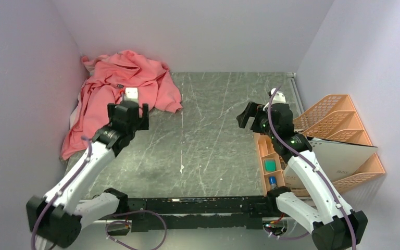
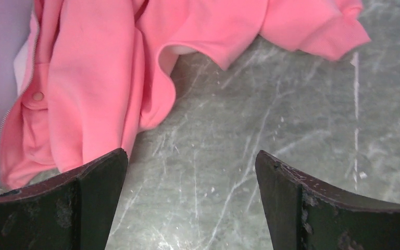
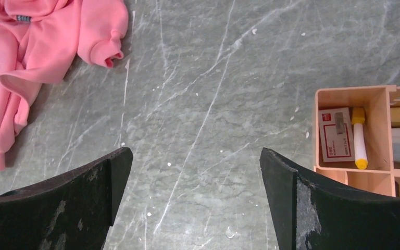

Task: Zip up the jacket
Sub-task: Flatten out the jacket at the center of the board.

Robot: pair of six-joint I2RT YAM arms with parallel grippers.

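Jacket [image 1: 130, 73] lies bunched far left. Left hand [image 2: 190, 164] and right hand [image 3: 192, 159] both wide, empty. Recommend spreading the fronts flat before zipping.

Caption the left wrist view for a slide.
Open left tool above the grey table, crumpled pink jacket ahead, nothing gripped.

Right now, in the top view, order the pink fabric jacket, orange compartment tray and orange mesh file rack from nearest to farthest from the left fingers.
1. Salmon-pink fabric jacket, far-left corner, just beyond the left fingers.
2. Orange plastic compartment tray, across on the right side.
3. Orange mesh file rack, farthest right.
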